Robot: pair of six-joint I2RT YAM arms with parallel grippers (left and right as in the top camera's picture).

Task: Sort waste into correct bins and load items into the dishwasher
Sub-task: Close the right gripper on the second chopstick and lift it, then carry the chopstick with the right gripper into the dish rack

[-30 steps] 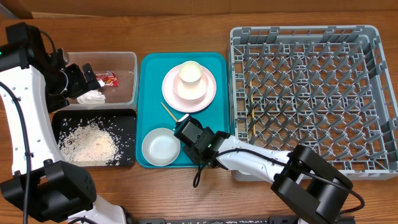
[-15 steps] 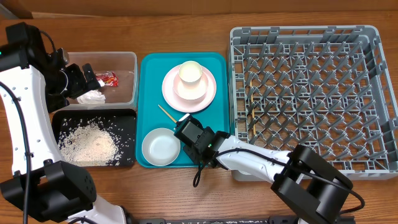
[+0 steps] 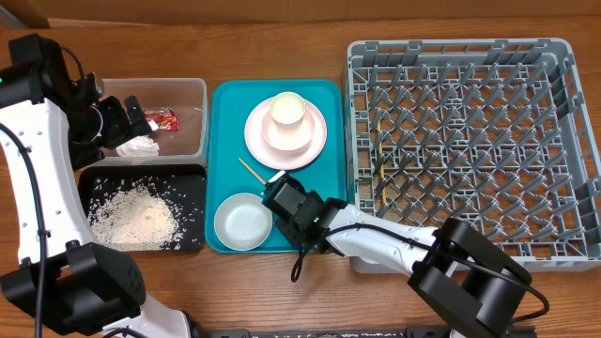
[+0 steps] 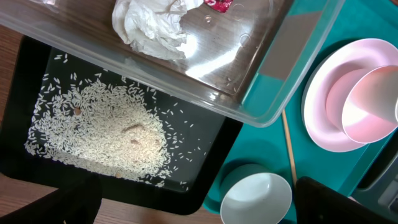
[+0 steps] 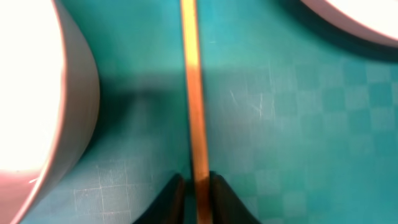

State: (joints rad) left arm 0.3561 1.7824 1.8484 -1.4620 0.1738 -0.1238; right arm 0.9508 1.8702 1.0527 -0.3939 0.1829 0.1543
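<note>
Inside clear tub (image 3: 192,141): napkin (image 3: 139,146), wrapper (image 3: 165,118) (rice (image 3: 136,214): black tray (image 3: 190,188)).

The chopstick (image 3: 252,172) in the right gripper (image 3: 275,182) has swung its far end slightly leftward since a second ago

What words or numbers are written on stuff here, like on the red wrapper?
No text can be read in any view.
Red wrapper in the clear tub: print, if any, too small and blurred to read.
Teal tray, black tray, dish rack, plate, chopstick: no writing shows.
</note>
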